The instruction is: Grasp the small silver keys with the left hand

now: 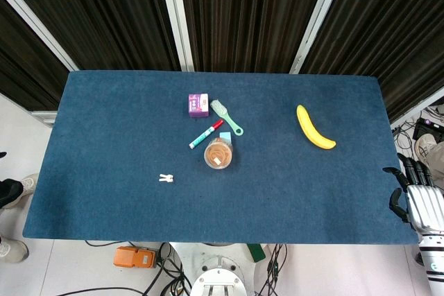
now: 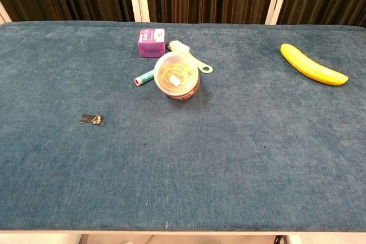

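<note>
On the blue desk [image 1: 104, 171], small silver keys [image 1: 165, 178] lying untouched left of the round tub [image 1: 218, 154], right robot hand [image 1: 416, 199] seen off the right edge, fingers apart, nothing held, left robot hand unseen.

Small silver keys [image 2: 91, 119] are lying left of and nearer than the round clear plastic tub [image 2: 178, 76]; the long yellow banana [image 2: 312, 65] is lying far right.
</note>
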Robot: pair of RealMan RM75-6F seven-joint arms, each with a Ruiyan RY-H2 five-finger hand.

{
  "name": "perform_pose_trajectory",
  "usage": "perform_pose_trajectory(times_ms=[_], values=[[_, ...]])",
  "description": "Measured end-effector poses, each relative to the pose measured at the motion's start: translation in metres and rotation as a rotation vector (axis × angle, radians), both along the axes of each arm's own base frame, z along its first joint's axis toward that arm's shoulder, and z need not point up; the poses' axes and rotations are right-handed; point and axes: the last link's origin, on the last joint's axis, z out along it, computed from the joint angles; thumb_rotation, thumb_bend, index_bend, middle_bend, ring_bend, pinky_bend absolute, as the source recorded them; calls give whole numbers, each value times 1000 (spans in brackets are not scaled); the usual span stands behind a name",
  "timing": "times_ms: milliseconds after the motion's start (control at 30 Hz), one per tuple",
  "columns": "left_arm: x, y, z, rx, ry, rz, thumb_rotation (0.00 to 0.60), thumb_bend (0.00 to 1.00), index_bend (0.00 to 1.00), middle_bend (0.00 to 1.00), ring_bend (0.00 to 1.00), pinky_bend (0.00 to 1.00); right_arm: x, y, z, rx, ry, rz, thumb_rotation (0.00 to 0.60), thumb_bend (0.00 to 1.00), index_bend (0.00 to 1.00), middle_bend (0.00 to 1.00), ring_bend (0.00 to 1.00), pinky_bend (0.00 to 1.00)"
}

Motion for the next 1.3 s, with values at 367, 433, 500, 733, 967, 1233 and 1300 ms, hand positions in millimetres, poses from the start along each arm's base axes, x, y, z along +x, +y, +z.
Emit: perform_pose_trajectory(times_ms=[367, 433, 500, 733, 967, 1233, 1300], values=[[4, -1, -1, -4, -5, -18, 600, 257, 205, 152, 7, 67, 0, 1, 0, -2, 0, 0, 600, 1000, 325, 100, 47, 0], [5, -2, -1, -7, -3, -20, 600, 257, 205, 152, 7, 67, 0, 1, 0, 0, 0, -2, 600, 1000, 325, 100, 47, 0], [5, -2, -2, -10, -5, -22, 600, 257, 205, 152, 7, 67, 0, 1, 1, 0, -2, -3, 600, 1000, 325, 100, 47, 0], [15, -1, -11, -46, -40, -61, 600, 256, 205, 152, 7, 67, 0, 1, 0, 0, -12, -7, 600, 1000, 325, 100, 47, 0], [51, 5, -38, -219, -142, -228, 600, 256, 205, 152, 7, 67, 1, 1, 0, 5, -11, -2, 600, 1000, 325, 100, 47, 0], [96, 29, -71, -448, -171, -391, 600, 256, 205, 152, 7, 68, 1, 1, 0, 8, -14, -4, 600, 1000, 325, 100, 47, 0], [104, 33, -80, -491, -164, -423, 600, 256, 212, 152, 7, 67, 1, 1, -1, 9, -13, -6, 600, 1000, 325, 100, 47, 0]])
